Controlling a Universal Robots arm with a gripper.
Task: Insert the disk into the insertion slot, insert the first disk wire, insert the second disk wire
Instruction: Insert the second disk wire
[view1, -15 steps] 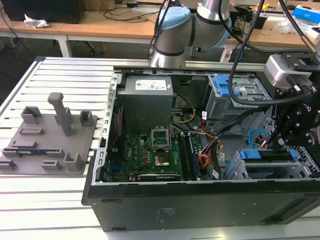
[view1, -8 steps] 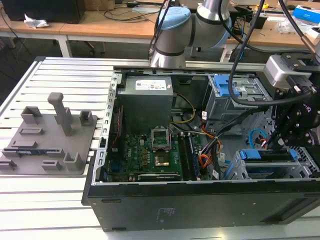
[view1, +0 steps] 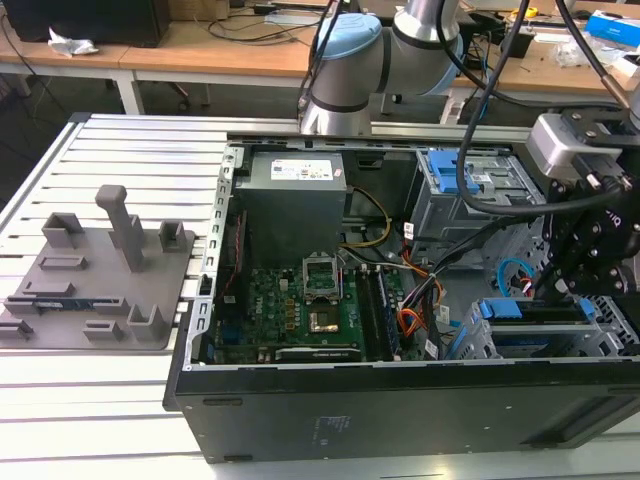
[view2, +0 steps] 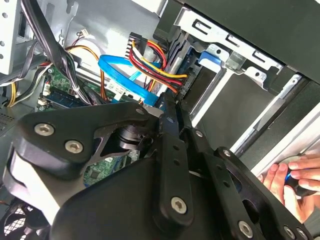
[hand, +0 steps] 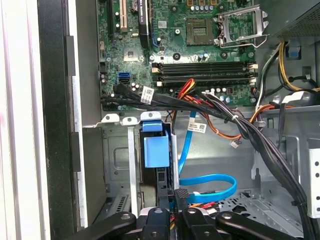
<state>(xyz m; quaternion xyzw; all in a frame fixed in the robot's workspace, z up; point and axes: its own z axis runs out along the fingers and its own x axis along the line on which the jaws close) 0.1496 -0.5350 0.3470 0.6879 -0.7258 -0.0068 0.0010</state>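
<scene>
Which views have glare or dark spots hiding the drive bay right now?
Exterior view: the gripper and case front are dark, the disk dim. Second wrist view: bright washout on the metal at the frame's top, linkage in shadow. First wrist view: white glare down one edge, blue cable evenly lit.

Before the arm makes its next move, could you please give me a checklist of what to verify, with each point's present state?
1. Disk in the insertion slot: ok, its blue frame sits inside the cage.
2. Blue wire connector at the robot hand: ok, right beside it.
3. Connector plugged into the disk: cannot tell.
4. Grip of the robot hand: cannot tell.
5. Nobody near the case: not ok, a person's fingers are close by.
</scene>
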